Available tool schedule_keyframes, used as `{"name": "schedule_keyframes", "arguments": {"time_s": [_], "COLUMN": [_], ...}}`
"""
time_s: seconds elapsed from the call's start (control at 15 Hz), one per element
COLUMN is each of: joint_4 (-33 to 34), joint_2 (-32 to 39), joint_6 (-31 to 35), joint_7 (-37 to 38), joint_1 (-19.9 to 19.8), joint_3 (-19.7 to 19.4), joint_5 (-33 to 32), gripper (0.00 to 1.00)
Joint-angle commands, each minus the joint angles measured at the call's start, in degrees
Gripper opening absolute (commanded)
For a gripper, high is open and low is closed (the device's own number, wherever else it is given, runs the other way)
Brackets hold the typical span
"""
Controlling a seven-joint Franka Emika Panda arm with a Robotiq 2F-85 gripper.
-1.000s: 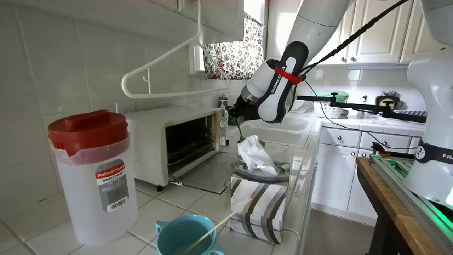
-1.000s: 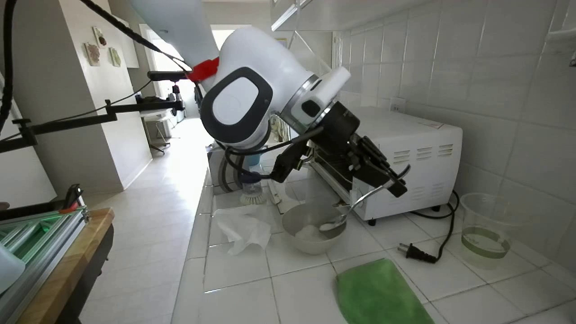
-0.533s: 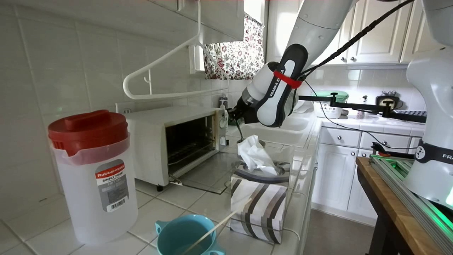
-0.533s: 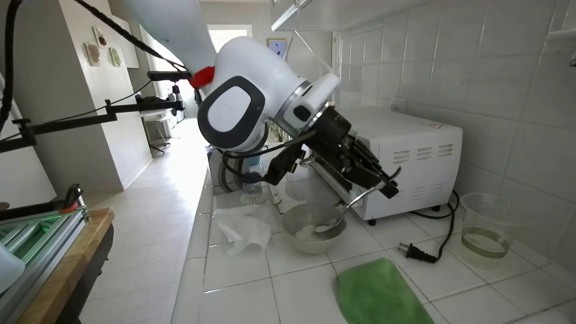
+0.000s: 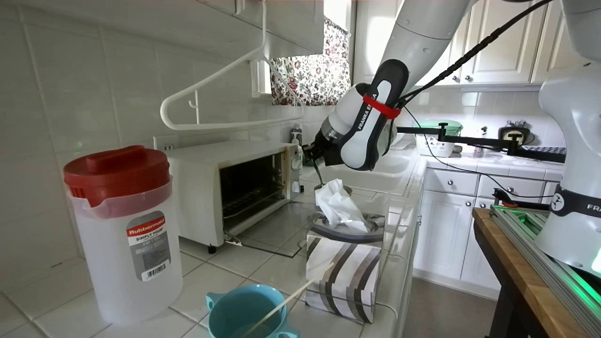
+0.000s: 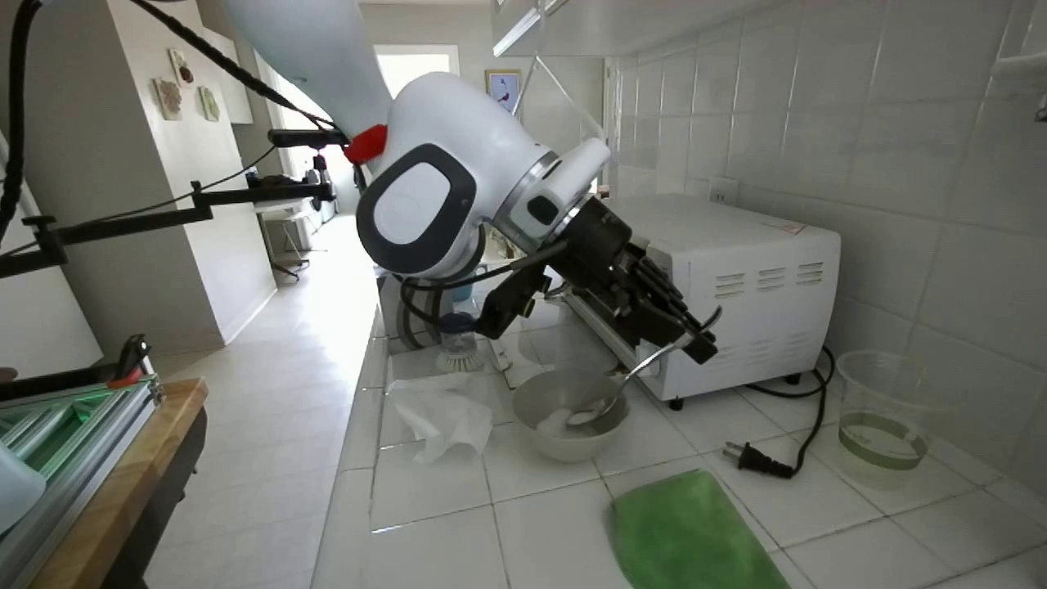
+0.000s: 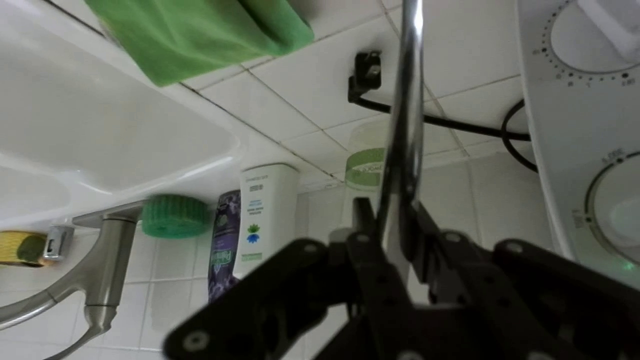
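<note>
Silvery spoon point(image 6: 650, 359), gripped by the pincer point(image 7: 393, 217), slants down into the grey bowl point(image 6: 564, 447).

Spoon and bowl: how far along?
Done: the spoon is gripped, jaws shut on its handle. In hand: its head is inside the bowl, beside or touching the white contents; can't tell which. Left: likely stirring or scooping, then lifting out, with both in the bowl.

We see a shiny metal spoon point(image 6: 650, 360) slanting down into a pale grey bowl point(image 6: 564, 447), its head inside beside a white substance point(image 6: 555, 422), its handle rising past the rim. The bowl stands upright on the white-tiled counter point(image 6: 433, 499).
</note>
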Motion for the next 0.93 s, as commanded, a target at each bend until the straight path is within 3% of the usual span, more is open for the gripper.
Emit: {"name": "schedule_keyframes", "arguments": {"time_s": [0.0,0.13,0.2,0.27,0.53,0.6,0.67,0.73,0.87], "joint_4": [-1.6,-1.8,-1.4,-2.1,-2.3,-1.9,-2.0,-2.5,-2.6], "joint_2": [1.0,1.0,0.3,1.1,1.5,0.4,0.2,0.9,0.5], "joint_6": [4.9,4.7,5.1,4.9,4.7,4.9,4.6,4.0,2.9], "joint_7": [-0.8,-1.2,-6.6,-1.7,-2.0,-7.1,-7.3,-3.1,-3.2], "joint_1": [0.7,0.7,-0.9,0.8,0.9,-0.9,-1.2,0.1,-0.2], "joint_3": [-0.3,-0.1,2.5,0.2,0.4,3.0,3.4,1.5,1.8], "joint_5": [1.4,1.8,6.7,2.8,3.1,7.5,7.9,4.7,4.7], "gripper": [0.05,0.05,0.05,0.05,0.05,0.05,0.05,0.05,0.05]}}
